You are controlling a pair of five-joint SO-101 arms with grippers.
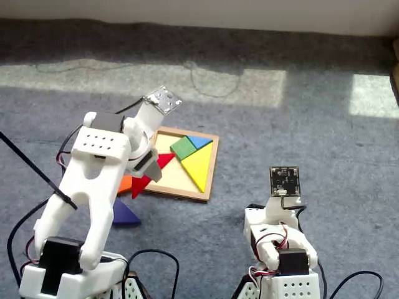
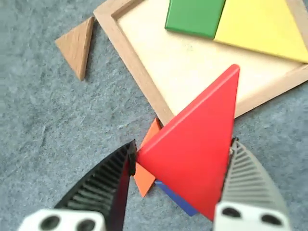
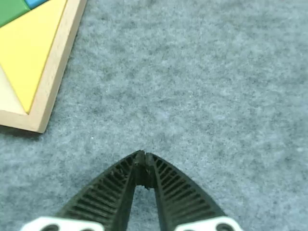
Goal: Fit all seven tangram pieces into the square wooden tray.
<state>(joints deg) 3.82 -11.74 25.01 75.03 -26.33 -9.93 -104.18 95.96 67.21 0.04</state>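
Observation:
The square wooden tray (image 1: 206, 187) lies mid-table with a green square (image 1: 182, 147), a small blue triangle (image 1: 199, 141) and a big yellow triangle (image 1: 198, 167) in its far right part. My left gripper (image 2: 180, 163) is shut on a large red triangle (image 2: 197, 149), held tilted above the tray's near left rim (image 2: 134, 72). Under it lie an orange piece (image 2: 146, 175) and a dark blue piece (image 2: 180, 204). A brown triangle (image 2: 77, 45) rests on the carpet outside the tray. My right gripper (image 3: 142, 166) is shut and holds nothing, over bare carpet beside the tray's corner (image 3: 45, 103).
Grey carpet covers the whole surface. The orange piece (image 1: 124, 184) and the dark blue piece (image 1: 124, 213) lie left of the tray, close to the left arm. Black cables trail by both arm bases. The tray's left half shows bare wood (image 2: 192, 72).

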